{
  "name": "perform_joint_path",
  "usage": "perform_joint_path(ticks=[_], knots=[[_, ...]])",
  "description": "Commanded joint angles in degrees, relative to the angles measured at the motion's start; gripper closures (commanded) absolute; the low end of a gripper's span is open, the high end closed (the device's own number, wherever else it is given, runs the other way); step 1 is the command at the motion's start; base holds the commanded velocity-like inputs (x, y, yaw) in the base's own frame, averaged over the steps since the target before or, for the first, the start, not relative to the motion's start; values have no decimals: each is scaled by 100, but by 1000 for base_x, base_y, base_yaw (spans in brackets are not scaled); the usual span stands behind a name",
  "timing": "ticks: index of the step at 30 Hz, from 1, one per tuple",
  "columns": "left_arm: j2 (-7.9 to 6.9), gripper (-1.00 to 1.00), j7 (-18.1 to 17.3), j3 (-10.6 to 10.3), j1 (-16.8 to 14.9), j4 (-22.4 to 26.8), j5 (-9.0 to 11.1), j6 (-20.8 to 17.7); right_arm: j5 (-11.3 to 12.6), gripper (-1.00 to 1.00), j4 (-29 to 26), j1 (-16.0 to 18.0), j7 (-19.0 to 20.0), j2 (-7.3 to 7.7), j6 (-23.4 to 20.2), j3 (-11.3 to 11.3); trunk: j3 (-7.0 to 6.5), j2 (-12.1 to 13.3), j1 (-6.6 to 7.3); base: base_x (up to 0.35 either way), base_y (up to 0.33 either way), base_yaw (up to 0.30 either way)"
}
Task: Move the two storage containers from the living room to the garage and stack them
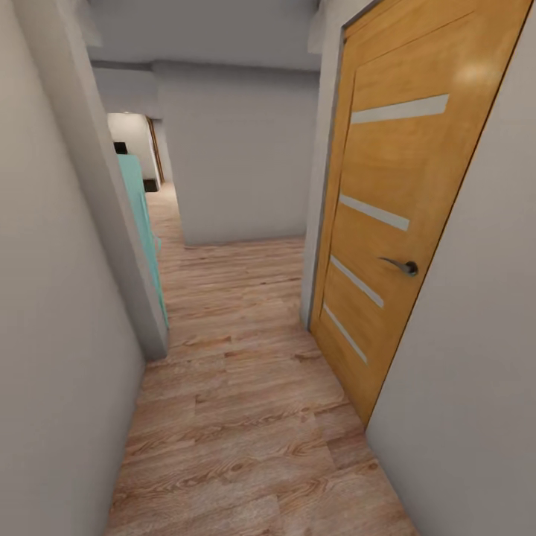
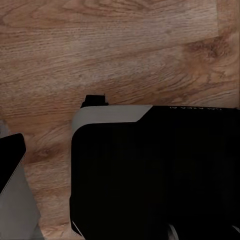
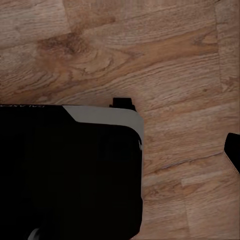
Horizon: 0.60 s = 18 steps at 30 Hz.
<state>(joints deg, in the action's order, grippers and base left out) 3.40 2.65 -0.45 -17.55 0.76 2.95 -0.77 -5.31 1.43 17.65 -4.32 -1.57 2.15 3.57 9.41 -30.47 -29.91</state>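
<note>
1. The robot is in a hallway with a wood floor [image 1: 246, 417].
2. A closed orange door [image 1: 394, 201] is on the right.
3. A teal thing [image 1: 141, 216] stands on the left.
4. The wrist views look down at the robot's black base [image 2: 155, 175]; I cannot tell if either hand is open or closed.

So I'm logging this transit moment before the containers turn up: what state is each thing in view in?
Wooden door: closed, flush in its frame.
Door handle: level, not pressed down.
Teal thing: seen edge-on past the left wall corner; what it is, and whether it is open or shut, cannot tell.
Wood plank floor: bare along the hallway.
Robot base: standing on the planks.
</note>
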Motion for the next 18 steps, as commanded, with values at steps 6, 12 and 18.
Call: perform_joint_path(ticks=[6,12,18], knots=[[2,-100,16,-7,-3,3,31,-2,-49,-100,15,8,-25,-1,24,39,9,-8,-5,338,0,0],[3,-100,16,-7,-3,3,31,-2,-49,-100,15,10,-25,-2,24,39,9,-8,-5,338,0,0],[3,-100,16,-8,-4,3,31,5,-34,-100,15,8,-25,-15,23,39,9,-8,-5,338,0,0]])
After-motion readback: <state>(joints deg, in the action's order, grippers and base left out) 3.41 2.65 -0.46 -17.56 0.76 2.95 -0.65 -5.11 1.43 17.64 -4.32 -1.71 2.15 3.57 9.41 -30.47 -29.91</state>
